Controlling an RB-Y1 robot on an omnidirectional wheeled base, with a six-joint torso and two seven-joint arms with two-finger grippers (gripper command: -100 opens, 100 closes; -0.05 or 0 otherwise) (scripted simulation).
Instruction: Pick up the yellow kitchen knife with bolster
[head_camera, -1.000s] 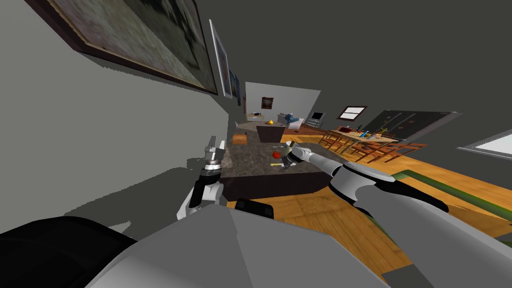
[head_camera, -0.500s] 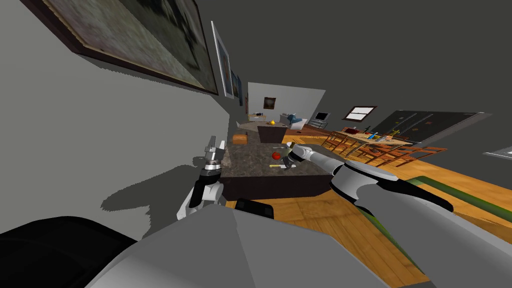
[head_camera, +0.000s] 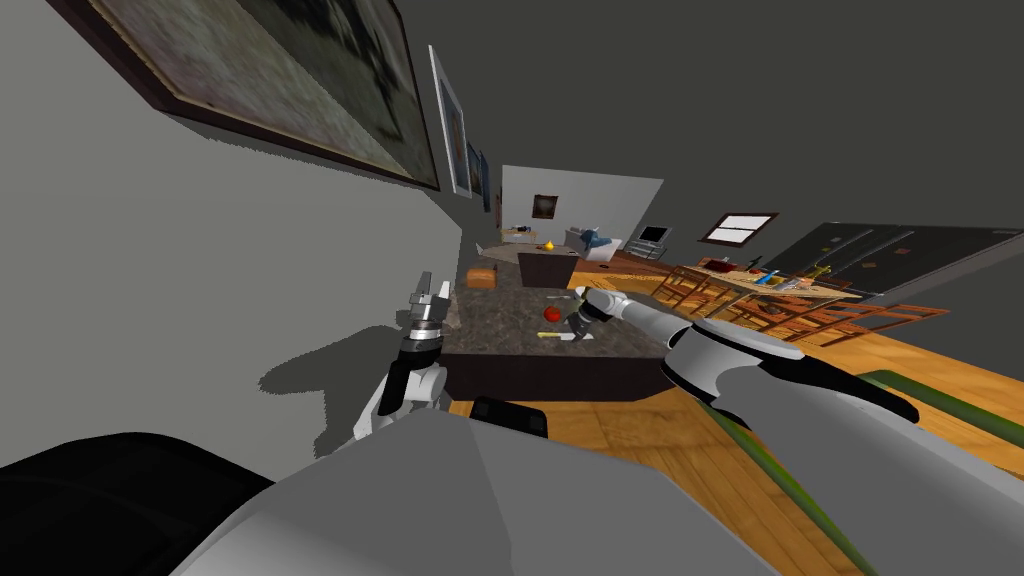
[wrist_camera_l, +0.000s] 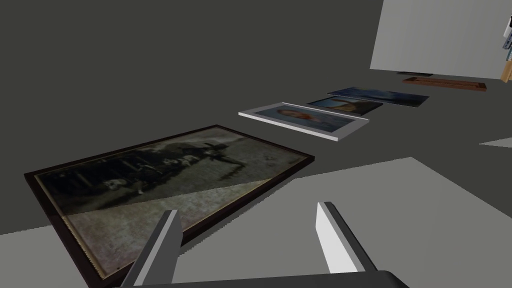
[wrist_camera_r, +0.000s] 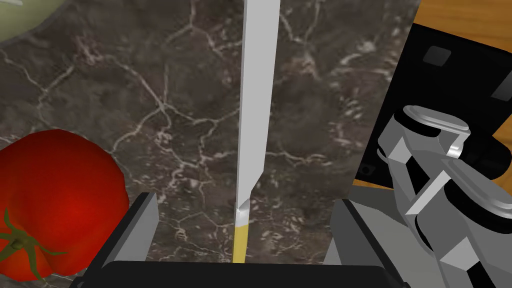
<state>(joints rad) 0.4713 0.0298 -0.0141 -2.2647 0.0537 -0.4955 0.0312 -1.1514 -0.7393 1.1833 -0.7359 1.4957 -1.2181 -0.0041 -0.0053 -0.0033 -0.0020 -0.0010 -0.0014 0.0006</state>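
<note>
Your right claw (wrist_camera_r: 245, 202) hangs wide open and empty over the dark veined table (wrist_camera_r: 320, 75), straddling the yellow-handled knife (wrist_camera_r: 256, 100), which lies there beside a tomato (wrist_camera_r: 55, 200). This looks like the pre-grasp step: lower onto the handle, then close. Your left claw (wrist_camera_l: 248, 208) is open too, idle.

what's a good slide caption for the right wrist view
Open right gripper straddling the knife on the dark veined counter, a tomato beside it.
</note>
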